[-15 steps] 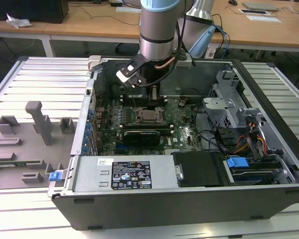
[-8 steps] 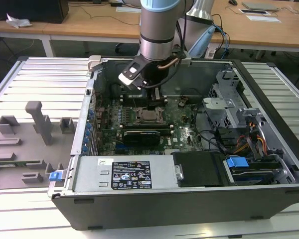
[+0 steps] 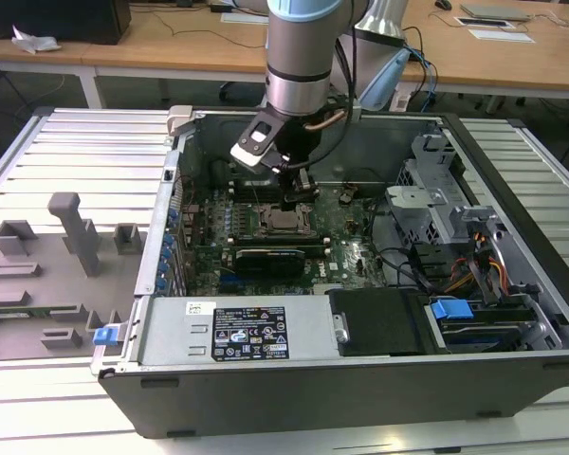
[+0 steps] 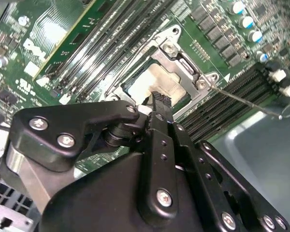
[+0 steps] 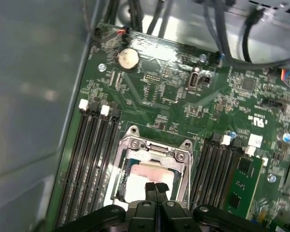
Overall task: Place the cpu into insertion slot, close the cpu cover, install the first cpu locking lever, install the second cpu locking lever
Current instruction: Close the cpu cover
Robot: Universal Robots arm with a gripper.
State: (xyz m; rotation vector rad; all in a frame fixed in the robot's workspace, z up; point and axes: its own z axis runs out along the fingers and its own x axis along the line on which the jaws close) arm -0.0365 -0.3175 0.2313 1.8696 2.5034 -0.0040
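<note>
One arm (image 3: 302,57) reaches down into one open case (image 3: 360,379) that sits on a slatted table (image 3: 76,152). Its one gripper (image 3: 299,196) hangs over the slot (image 3: 286,224), near the middle of the green board and just above one long black card (image 3: 270,255).

In the first wrist view the two fingers (image 5: 150,189) are pressed together with nothing between them. Their tips sit right over the near edge of the cpu (image 5: 139,174); I cannot tell whether they touch it.

The one cpu lies in the slot, pale top up. The one cover (image 5: 155,147) lies flat over it, and the cpu shows through its window.

In the second wrist view one thin wire lever (image 4: 241,99) sticks out from a corner of the slot and runs across the memory slots, away from the cover.

Two banks of dark memory slots flank the slot, one on each side. One green memory module (image 5: 244,186) stands in one bank. One round coin battery (image 5: 128,58) sits on the board beyond the slot.

In the exterior view two blue clips show: one (image 3: 106,335) at the case's corner on the exterior view's left, one (image 3: 450,309) by the drive bay on the exterior view's right.
</note>
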